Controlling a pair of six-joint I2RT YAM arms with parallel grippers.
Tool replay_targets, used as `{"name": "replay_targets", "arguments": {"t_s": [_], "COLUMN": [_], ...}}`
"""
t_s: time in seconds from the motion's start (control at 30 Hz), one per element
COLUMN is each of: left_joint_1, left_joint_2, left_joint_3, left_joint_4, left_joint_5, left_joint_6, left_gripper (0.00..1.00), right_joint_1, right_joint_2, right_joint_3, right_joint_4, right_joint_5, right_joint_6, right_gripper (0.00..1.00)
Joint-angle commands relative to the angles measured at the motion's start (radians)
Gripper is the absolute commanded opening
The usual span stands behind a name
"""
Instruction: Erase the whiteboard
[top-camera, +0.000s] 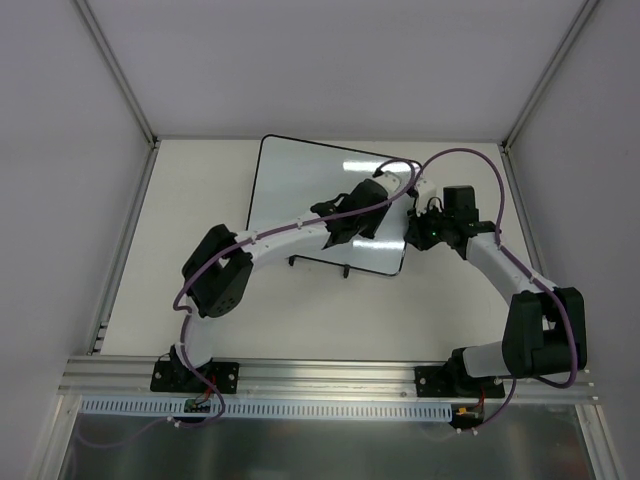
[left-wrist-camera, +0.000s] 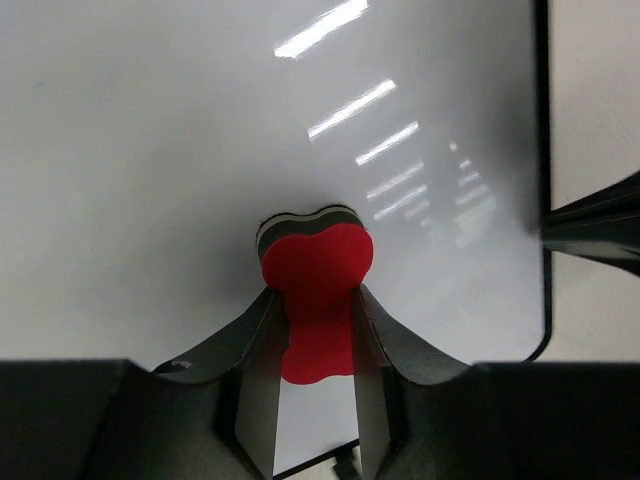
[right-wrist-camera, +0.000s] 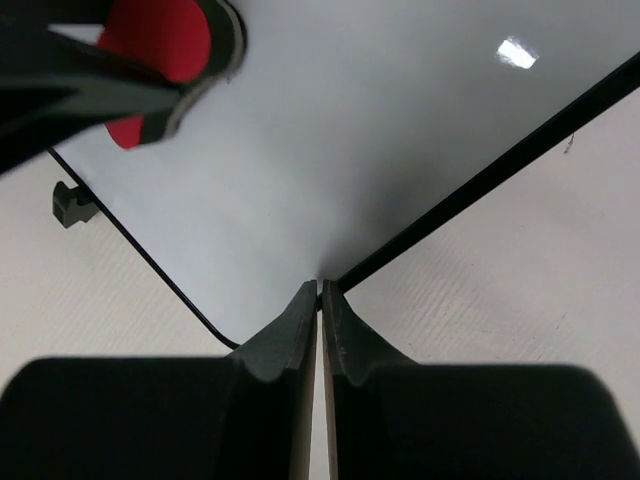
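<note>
Left gripper is clamped on the red eraser, with the eraser face down on the whiteboard. Right gripper is fully closed with nothing between the fingers. Its tips sit on the board's black frame at the right edge, close to the near-right corner. That looks like pinning the board, but it's a judgement only.

The board lies flat on the table, centre-far. Its long axis runs left-right, skewed so the right end sits a bit nearer. Two small black feet show on the near edge.

Key relation: the eraser is in the right half of the board, near the right edge and the right gripper's tips. Nearly all the open board lies to the left and far side of it. The next stroke should probably go left or far along the long axis, away from the right fingers. The left arm is the one over the surface, so the wipe is its job; the right arm reaches only the rim.

No marker lines show in either wrist view. In the top view the left arm hides a strip of the board, so it's unclear whether anything is left to wipe.

Risks: a stroke to the right would run into the right fingertips, and a hard push could slide the board out from under them.
</note>
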Motion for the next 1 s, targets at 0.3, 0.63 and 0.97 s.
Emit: {"name": "replay_targets", "arguments": {"t_s": [0.3, 0.63, 0.97], "left_joint_1": [0.214, 0.233, 0.257], "left_joint_2": [-0.18, -0.26, -0.442], "left_joint_3": [-0.16, -0.206, -0.275], "left_joint_4": [-0.079, -0.087, -0.096], "left_joint_5": [-0.179, -0.216, -0.277], "left_joint_6": [-0.063, -0.067, -0.057], "left_gripper": [0.0, 0.0, 0.0], "right_joint_1": [0.009, 0.007, -0.014], "right_joint_2": [-0.015, -0.02, -0.054], "right_joint_3": [0.005, 0.001, -0.024], "right_joint_4": [0.027, 0.026, 0.058], "right_joint_5": [-0.025, -0.009, 0.0], "right_joint_6": [-0.012, -0.012, 0.021], "right_gripper": [0.08, 0.09, 0.3]}}
